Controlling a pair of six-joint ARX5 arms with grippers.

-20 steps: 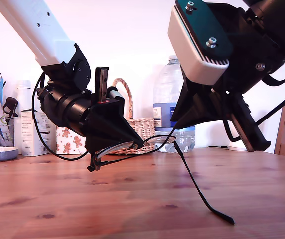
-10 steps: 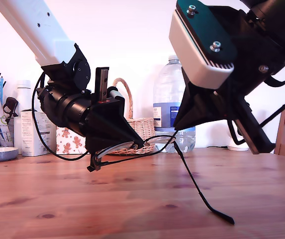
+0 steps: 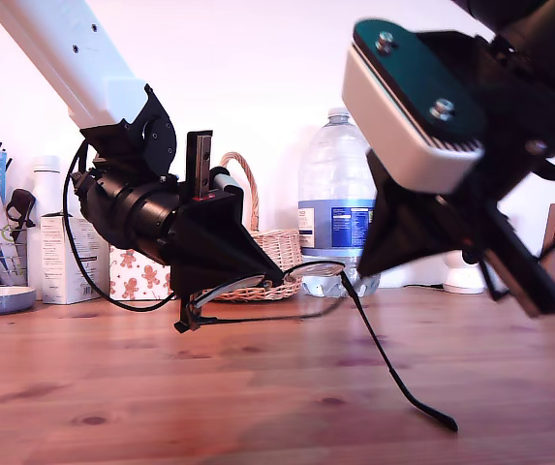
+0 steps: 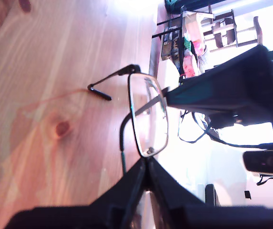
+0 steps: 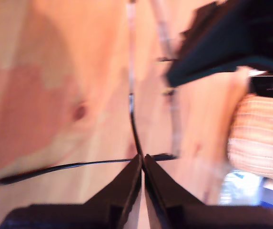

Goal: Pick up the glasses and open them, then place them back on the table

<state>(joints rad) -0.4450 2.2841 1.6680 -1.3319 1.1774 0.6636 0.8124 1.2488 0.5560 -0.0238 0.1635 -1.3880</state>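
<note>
The glasses (image 3: 318, 269) are off the table (image 3: 258, 387), held in the air in front of the basket (image 3: 277, 247), and the two grippers meet at them from opposite sides. My first gripper (image 3: 279, 282) comes down from the exterior view's left on a white arm, and its black tip ends just in front of the basket. In the first wrist view its jaws are pressed together (image 4: 146, 160) on the thin black rim at one corner of a clear lens (image 4: 148, 114), with the wooden table (image 4: 41, 71) behind it. My second gripper (image 3: 360, 273) comes from the exterior view's right, in front of the water bottle (image 3: 335, 194) that stands next to the basket. It looks blurred in that view. In the second wrist view, which is also blurred, its jaws are pressed together (image 5: 142, 157) on a thin black wire of the glasses (image 5: 132, 119), above the table (image 5: 55, 71), and the basket (image 5: 255, 129) shows at the edge. One temple arm (image 3: 384, 358) is swung open and slopes down from the frame, away from the basket, toward the near part of the table. Its tip reaches the wood, but I cannot tell if it really touches. The other temple arm (image 3: 258, 316) lies almost level under the frame, below my first gripper.
</note>
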